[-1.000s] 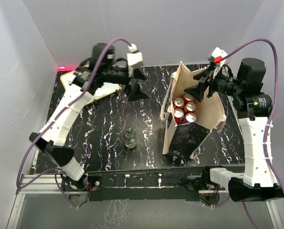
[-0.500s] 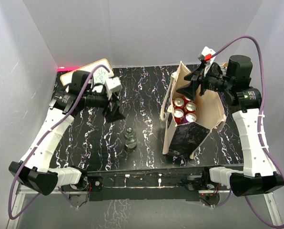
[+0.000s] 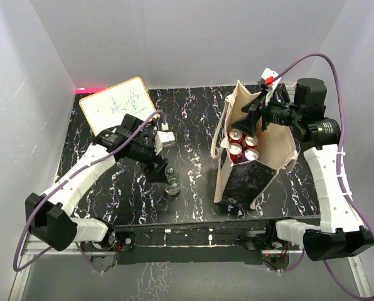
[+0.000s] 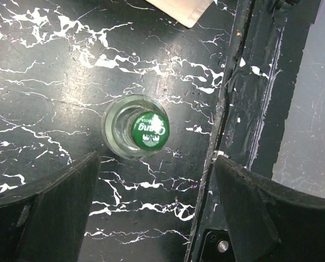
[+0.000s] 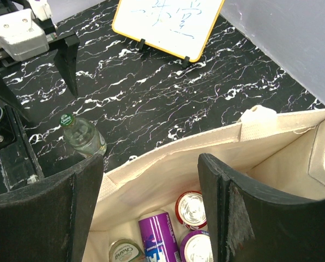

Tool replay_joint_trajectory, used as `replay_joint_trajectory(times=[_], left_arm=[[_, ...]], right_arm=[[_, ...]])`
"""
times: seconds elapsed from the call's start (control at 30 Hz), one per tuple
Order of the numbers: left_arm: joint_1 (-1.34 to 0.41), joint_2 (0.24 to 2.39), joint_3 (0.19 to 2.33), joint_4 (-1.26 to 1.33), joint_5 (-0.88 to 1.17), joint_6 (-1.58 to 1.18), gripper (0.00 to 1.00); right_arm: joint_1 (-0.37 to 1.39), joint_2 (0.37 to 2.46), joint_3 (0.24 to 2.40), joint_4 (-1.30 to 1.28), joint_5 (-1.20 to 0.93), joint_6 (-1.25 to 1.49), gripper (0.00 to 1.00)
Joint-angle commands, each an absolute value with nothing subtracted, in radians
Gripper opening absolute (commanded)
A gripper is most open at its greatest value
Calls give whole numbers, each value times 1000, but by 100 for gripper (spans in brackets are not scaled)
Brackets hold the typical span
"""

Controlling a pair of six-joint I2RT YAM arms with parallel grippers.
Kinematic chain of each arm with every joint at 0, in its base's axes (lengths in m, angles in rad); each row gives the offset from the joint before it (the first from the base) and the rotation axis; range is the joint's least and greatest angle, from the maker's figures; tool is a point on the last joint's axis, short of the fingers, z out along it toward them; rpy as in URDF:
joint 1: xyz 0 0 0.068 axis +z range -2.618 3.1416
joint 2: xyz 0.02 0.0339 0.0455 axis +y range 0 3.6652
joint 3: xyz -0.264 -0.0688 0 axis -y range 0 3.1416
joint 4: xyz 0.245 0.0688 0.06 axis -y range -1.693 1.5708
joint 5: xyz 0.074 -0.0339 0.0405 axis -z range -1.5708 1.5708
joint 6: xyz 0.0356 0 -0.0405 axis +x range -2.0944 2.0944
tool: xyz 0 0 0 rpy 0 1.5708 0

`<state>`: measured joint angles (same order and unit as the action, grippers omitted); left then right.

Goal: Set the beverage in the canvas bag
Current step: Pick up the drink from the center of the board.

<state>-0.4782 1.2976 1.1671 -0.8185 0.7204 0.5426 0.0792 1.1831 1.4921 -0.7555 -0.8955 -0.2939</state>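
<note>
1. Top view: the beverage bottle (image 3: pixel 171 180) stands upright on the black marbled table (image 3: pixel 193 119), toward the near edge. It is left of the canvas bag (image 3: pixel 280 145) and clear of it.
2. The left gripper (image 3: pixel 157 168) hangs just above the bottle. A whiteboard (image 3: pixel 115 106) leans at the far left corner.
3. The bag stands upright on the right half of the table, mouth open, its black panel (image 3: pixel 242 182) facing the near edge. Several cans (image 3: pixel 243 144) stand inside. The right gripper (image 3: pixel 253 116) is over the bag's open mouth.
4. Left wrist view: the bottle (image 4: pixel 140 128) is seen from straight above, green cap (image 4: pixel 149 131) up. The left gripper (image 4: pixel 156 161) has its fingers (image 4: pixel 59 202) spread wide on either side — they grip nothing and do not touch the bottle.
5. Right wrist view: the right gripper (image 5: pixel 149 164) looks down into the bag (image 5: pixel 271 158). Its fingers (image 5: pixel 42 213) stand apart with nothing pinched between them — whether one brushes the rim I cannot tell.
6. Red and purple cans (image 5: pixel 191 207) sit at the bag's bottom. The bottle (image 5: pixel 83 136) is outside on the table, with the whiteboard (image 5: pixel 168 22) beyond it.
</note>
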Motion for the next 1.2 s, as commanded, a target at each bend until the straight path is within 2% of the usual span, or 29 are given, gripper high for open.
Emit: replay_joint_trajectory(times=[0.0,0.37,0.73,1.17], left_arm=[[-498,1331,1156,-764,718,555,81],[-525,1390,1138,-697,706,546,65],[-547,1397,1125,-682,706,556,66],[-556,1400,1133,-683,731,564,52]], right_arm=[[59,1140,1494,-731,-891,-309,72],[5,1087,1462,-721,-913,-297,73],[-43,1084,1458,-719,-936,-291,73],[-57,1079,1431,-712,-948,-290,74]])
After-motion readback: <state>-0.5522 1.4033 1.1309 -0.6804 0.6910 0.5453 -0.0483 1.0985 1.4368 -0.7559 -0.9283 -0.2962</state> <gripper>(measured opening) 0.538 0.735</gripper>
